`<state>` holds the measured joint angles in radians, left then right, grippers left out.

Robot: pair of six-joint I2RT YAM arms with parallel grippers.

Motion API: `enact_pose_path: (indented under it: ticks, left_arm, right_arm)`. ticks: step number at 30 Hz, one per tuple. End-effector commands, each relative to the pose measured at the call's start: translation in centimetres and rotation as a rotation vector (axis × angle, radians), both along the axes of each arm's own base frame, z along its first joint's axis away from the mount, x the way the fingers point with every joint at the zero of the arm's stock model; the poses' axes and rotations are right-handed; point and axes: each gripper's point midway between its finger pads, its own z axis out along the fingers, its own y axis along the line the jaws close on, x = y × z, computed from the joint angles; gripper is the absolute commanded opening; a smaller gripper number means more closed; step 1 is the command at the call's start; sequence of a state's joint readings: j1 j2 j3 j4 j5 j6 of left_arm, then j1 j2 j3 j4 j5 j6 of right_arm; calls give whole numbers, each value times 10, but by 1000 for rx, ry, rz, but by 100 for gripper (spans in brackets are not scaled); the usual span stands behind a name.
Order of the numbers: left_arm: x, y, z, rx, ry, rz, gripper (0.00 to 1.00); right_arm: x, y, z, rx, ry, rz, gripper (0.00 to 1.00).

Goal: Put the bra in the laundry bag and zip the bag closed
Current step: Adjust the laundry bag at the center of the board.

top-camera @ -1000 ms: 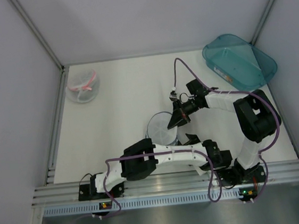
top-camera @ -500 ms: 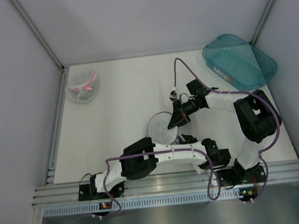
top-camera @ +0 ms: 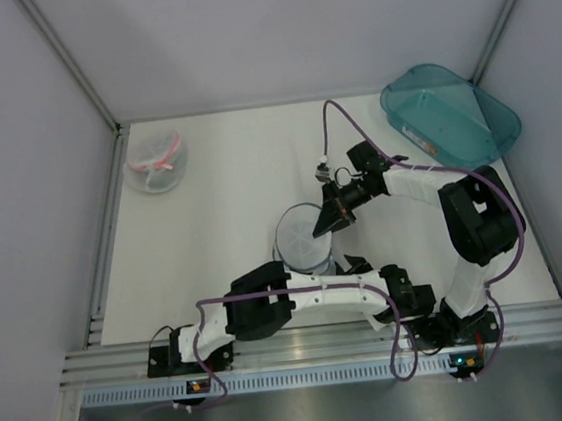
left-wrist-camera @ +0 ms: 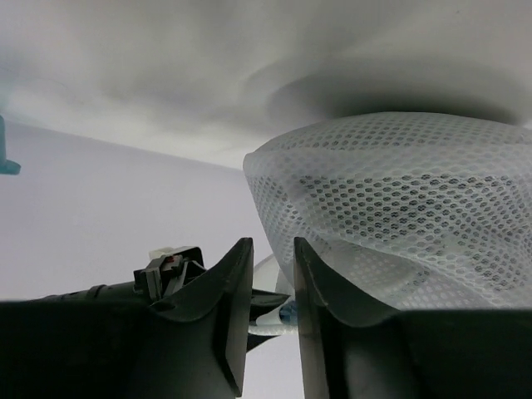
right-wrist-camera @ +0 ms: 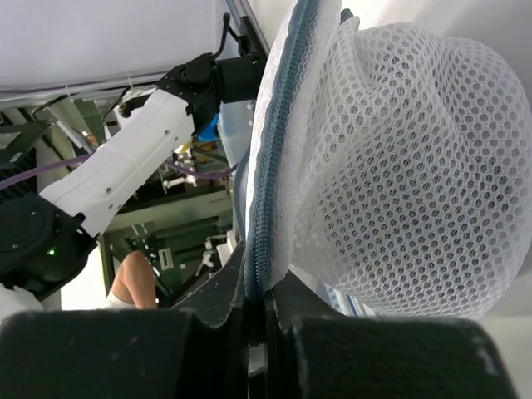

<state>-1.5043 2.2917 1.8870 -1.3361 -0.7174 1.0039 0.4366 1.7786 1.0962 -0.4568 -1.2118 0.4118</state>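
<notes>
Firstly, right gripper: clamped shut on the grey zip rim of laundry bag.
left gripper: jaws narrowly apart, just beside the mesh.
laundry bag: mid-table, right gripper at its 2 o'clock, left gripper at 4 o'clock.
teal bin: table's 1 o'clock corner.

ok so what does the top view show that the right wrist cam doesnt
Only the top view: the teal bin at the far right, a pink-rimmed round bag at the far left, and both arms from base to wrist. Only the right wrist view: the grey zip rim up close, running down between the shut fingers of the right gripper, plus the mesh weave. Both: the laundry bag, held by that gripper.
</notes>
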Motion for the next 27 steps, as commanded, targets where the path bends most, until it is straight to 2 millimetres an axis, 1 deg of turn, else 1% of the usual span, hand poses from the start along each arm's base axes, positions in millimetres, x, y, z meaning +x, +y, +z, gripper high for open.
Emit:
enact_pose_path:
  ticks: [1, 2, 3, 4, 5, 6, 7, 9, 10, 11, 12, 13, 14, 15, 16, 17, 18, 19, 20, 21, 22, 23, 24, 25, 26, 27]
  left_arm:
    - [-5, 9, 43, -85, 6, 37, 36]
    - [-8, 10, 45, -109, 26, 51, 42]
    - [-11, 12, 48, -139, 35, 76, 44]
    - [-13, 16, 58, -181, 47, 92, 45]
    - [-19, 21, 54, -194, 81, 115, 47]
    - [-21, 27, 57, -227, 87, 150, 47]
    - [-25, 32, 66, -268, 105, 168, 47]
    - [-35, 44, 65, -320, 159, 236, 48]
    - [-38, 49, 75, -370, 180, 257, 48]
    - [-41, 50, 79, -407, 201, 283, 49]
    - [-45, 52, 80, -455, 239, 341, 49]
    - [-44, 48, 87, -518, 256, 369, 49]
    - [-42, 48, 99, -595, 270, 396, 49]
    - [-35, 51, 104, -662, 283, 461, 49]
    - [-28, 46, 112, -738, 294, 491, 49]
    - [-11, 53, 127, -845, 285, 578, 49]
    - [-7, 49, 136, -917, 336, 619, 49]
    - [5, 46, 145, -995, 359, 661, 48]
    - [35, 59, 156, -1100, 352, 778, 48]
    - [45, 65, 177, -1208, 385, 805, 49]
    - [49, 71, 180, -1271, 459, 841, 49]
    - [87, 77, 200, -1456, 441, 864, 53]
    - [86, 94, 227, -1583, 453, 822, 56]
    - [107, 97, 223, -1696, 438, 810, 64]
    - [109, 104, 218, -1740, 429, 809, 66]
    - [101, 113, 233, -1823, 421, 766, 68]
  right_arm:
    - [9, 6, 13, 18, -99, -11, 0]
    - [11, 6, 17, 29, -99, -27, 0]
    - [10, 6, 19, 29, -49, -58, 0]
    - [18, 7, 28, 62, -95, -79, 0]
    - [19, 6, 26, 68, -89, -94, 0]
    - [22, 6, 28, 69, -56, -119, 0]
    - [26, 5, 27, 72, -50, -137, 0]
    - [36, 5, 24, 86, -63, -176, 0]
    - [44, 4, 18, 91, -88, -208, 0]
    - [50, 4, 19, 94, -57, -244, 0]
    - [57, 3, 19, 109, -62, -273, 0]
    - [66, -2, 20, 119, -59, -318, 0]
    - [78, -3, 25, 149, -64, -374, 0]
    - [85, -6, 24, 157, -56, -409, 0]
    - [96, -12, 24, 161, -57, -461, 0]
    - [103, -14, 27, 173, -24, -496, 0]
    - [112, -17, 34, 217, -64, -519, 0]
    - [120, -19, 39, 239, -35, -565, 0]
    - [125, -20, 44, 264, -43, -587, 0]
    - [130, -21, 53, 310, -92, -600, 0]
    - [137, -22, 57, 326, -98, -635, 0]
    - [140, -22, 58, 337, -86, -656, 0]
    - [145, -24, 63, 355, -104, -676, 0]
    - [152, -25, 61, 354, -104, -720, 0]
    - [155, -27, 59, 350, -101, -743, 0]
    - [156, -27, 55, 342, -92, -761, 0]
